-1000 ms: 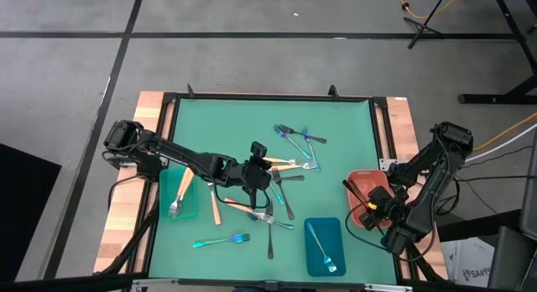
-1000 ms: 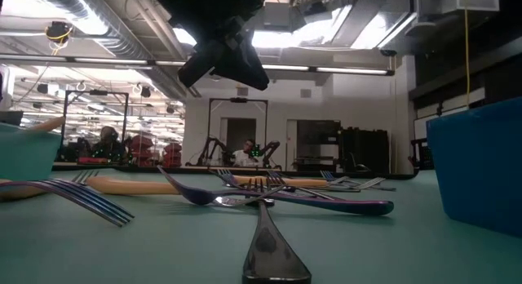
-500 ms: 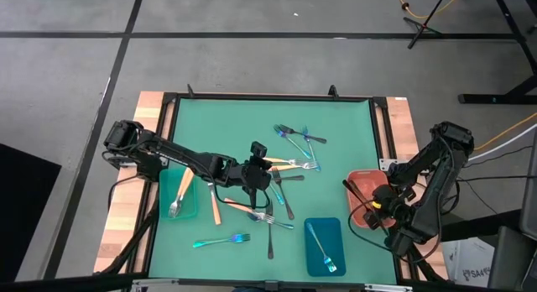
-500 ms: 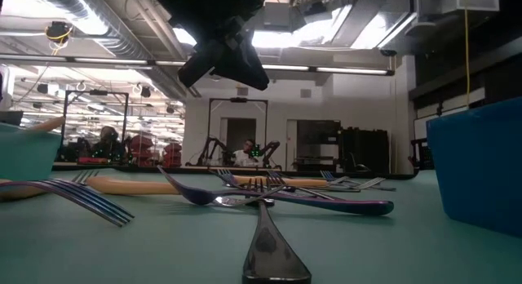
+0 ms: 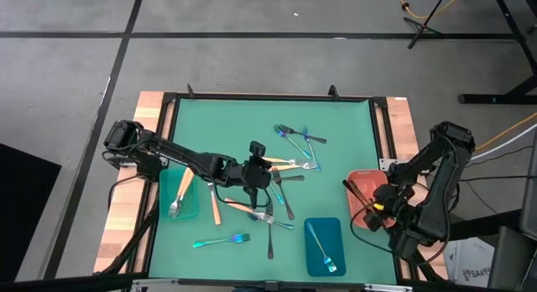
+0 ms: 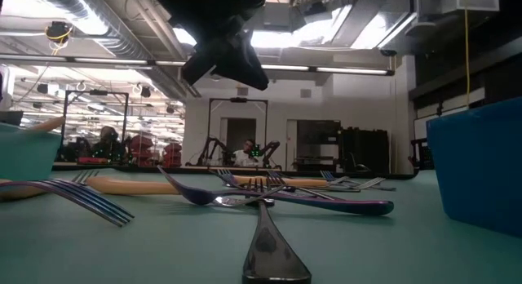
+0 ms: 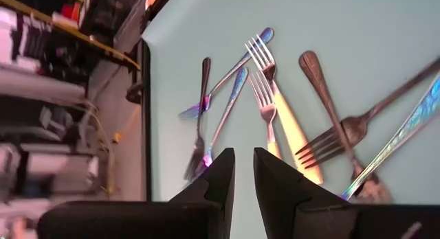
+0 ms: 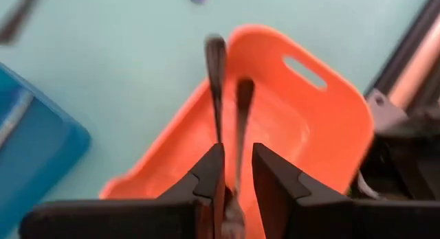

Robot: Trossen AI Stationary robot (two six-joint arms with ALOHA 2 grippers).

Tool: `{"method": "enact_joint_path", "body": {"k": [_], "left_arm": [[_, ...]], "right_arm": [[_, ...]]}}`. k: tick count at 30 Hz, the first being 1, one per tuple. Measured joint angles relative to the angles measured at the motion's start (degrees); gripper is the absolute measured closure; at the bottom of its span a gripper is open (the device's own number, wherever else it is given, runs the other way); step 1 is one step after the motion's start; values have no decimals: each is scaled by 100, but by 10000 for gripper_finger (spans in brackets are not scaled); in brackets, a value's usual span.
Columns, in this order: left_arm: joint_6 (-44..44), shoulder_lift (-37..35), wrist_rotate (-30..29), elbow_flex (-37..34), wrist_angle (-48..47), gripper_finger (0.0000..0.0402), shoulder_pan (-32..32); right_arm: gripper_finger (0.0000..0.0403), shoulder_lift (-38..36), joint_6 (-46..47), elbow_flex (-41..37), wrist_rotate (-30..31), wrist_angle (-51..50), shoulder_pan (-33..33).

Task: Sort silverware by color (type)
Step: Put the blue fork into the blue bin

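Observation:
Loose silverware lies on the green mat (image 5: 336,132): a crossed pile (image 5: 278,201) at the centre and a smaller cluster (image 5: 298,138) farther back. My left gripper (image 5: 255,176) hovers over the pile, open by a narrow gap with nothing in it (image 7: 244,172); forks (image 7: 271,108) lie flat below it. My right gripper (image 8: 238,172), also open by a narrow gap, hangs above the salmon-red tray (image 8: 330,122). Two dark utensils (image 8: 216,81) lie in that tray, one handle sticking out over its rim (image 5: 349,190).
A teal tray (image 5: 179,196) at the left holds an orange-handled fork. A blue tray (image 5: 324,247) near the front edge holds an iridescent blue one. A lone blue fork (image 5: 222,240) and an orange-handled piece (image 5: 214,208) lie between them. The mat's far left is bare.
My right gripper has risen above the salmon-red tray; the dark utensils stay lying in it. My left gripper has rolled slightly about its own axis without leaving its place over the pile.

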Motion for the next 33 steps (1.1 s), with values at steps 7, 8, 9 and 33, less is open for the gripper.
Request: {"method": "enact_joint_path", "body": {"k": [7, 8, 9, 33], "left_arm": [[-1489, 0, 64, 0, -73, 353, -84], [-1655, 0, 145, 0, -109, 353, -109], [-1814, 0, 254, 0, -148, 353, -141], [-5545, 0, 4228, -2, -1753, 353, -729]], "right_arm": [[336, 0, -6, 0, 858, 2, 0], [336, 0, -7, 0, 928, 2, 0], [336, 0, -7, 0, 988, 2, 0], [336, 2, -2196, 0, 2302, 17, -1206]]}}
